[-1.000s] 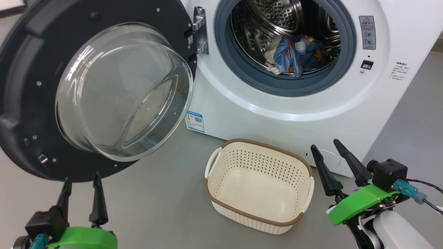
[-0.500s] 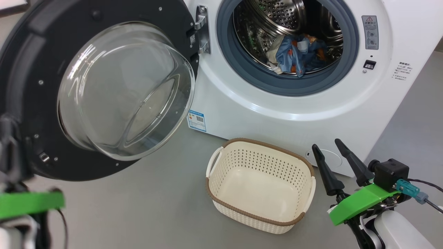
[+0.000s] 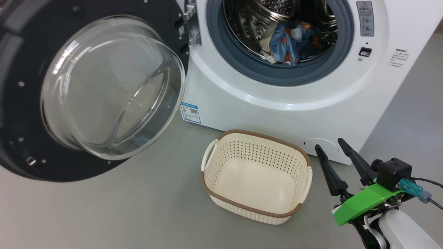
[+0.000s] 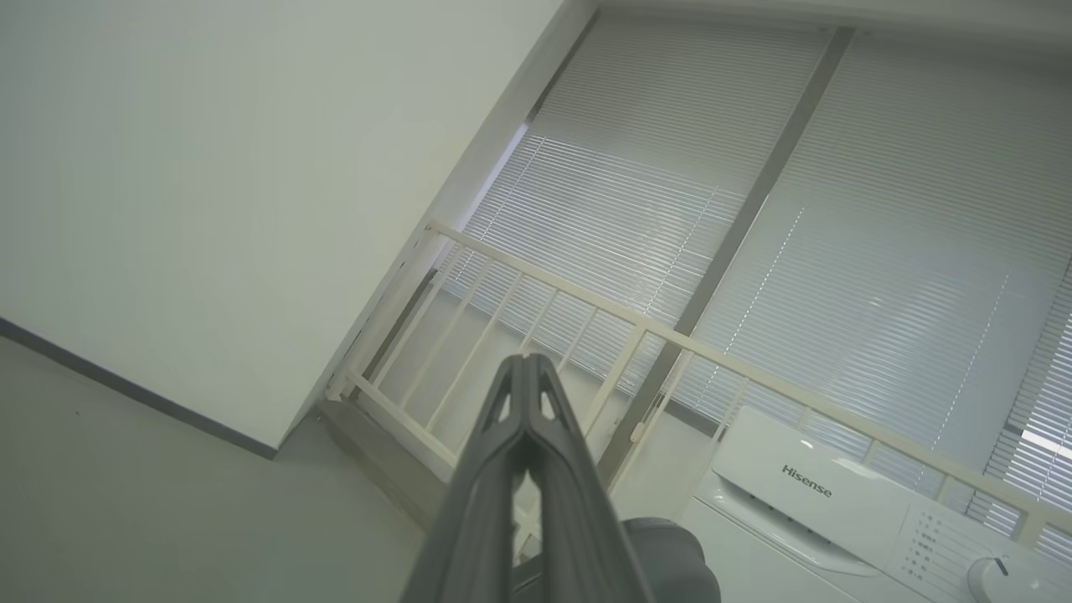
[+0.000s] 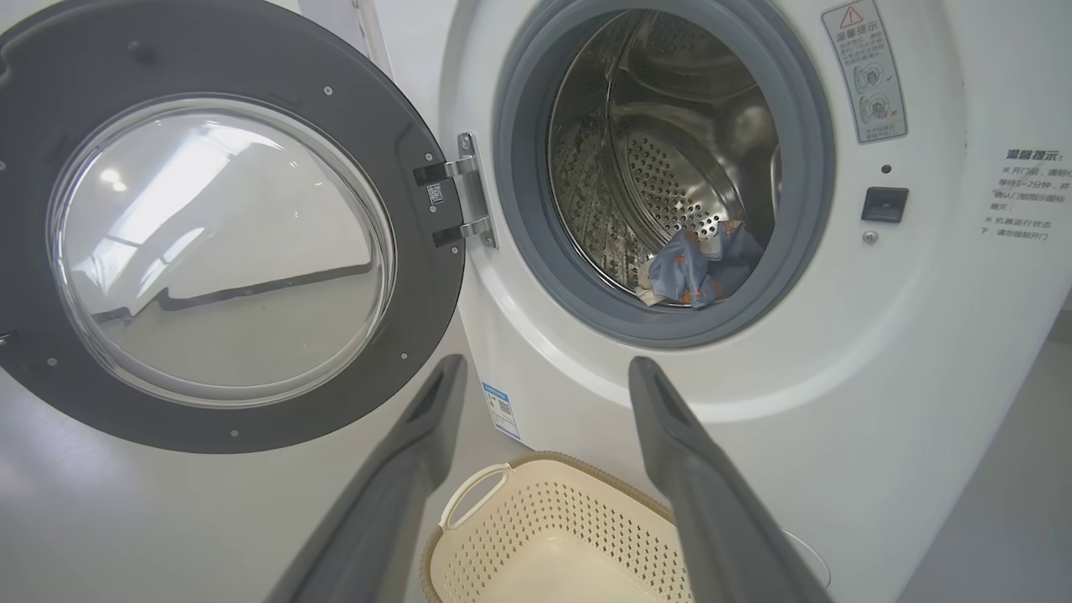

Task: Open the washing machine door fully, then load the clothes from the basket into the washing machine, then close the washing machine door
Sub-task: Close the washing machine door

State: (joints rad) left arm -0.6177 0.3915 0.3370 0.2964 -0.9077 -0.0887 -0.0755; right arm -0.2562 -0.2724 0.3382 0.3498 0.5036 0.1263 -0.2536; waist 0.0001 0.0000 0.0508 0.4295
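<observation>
The washing machine door (image 3: 31,52) (image 5: 419,276) stands swung wide open to the left, its glass bowl bulging outward. The white washing machine (image 3: 277,100) (image 5: 921,335) shows its steel drum, with the blue and cream clothes (image 3: 289,41) (image 5: 699,268) lying inside. On the floor in front sits the cream basket (image 3: 207,180) (image 5: 469,519), nothing in it. My right gripper (image 3: 334,154) (image 5: 544,373) hovers open to the right of the basket with nothing between its fingers. My left gripper (image 4: 526,362) is shut on nothing, pointing up towards a railing and the machine's top panel (image 4: 804,494).
Grey floor (image 3: 138,207) spreads around the basket and below the open door. In the left wrist view a cream railing (image 4: 636,322) runs before window blinds (image 4: 837,209), with a pale wall (image 4: 209,167) on the left.
My left gripper closed and swung out of the head view's lower left. The head camera shifted a little, so the machine sits higher in the picture. The right gripper stayed open.
</observation>
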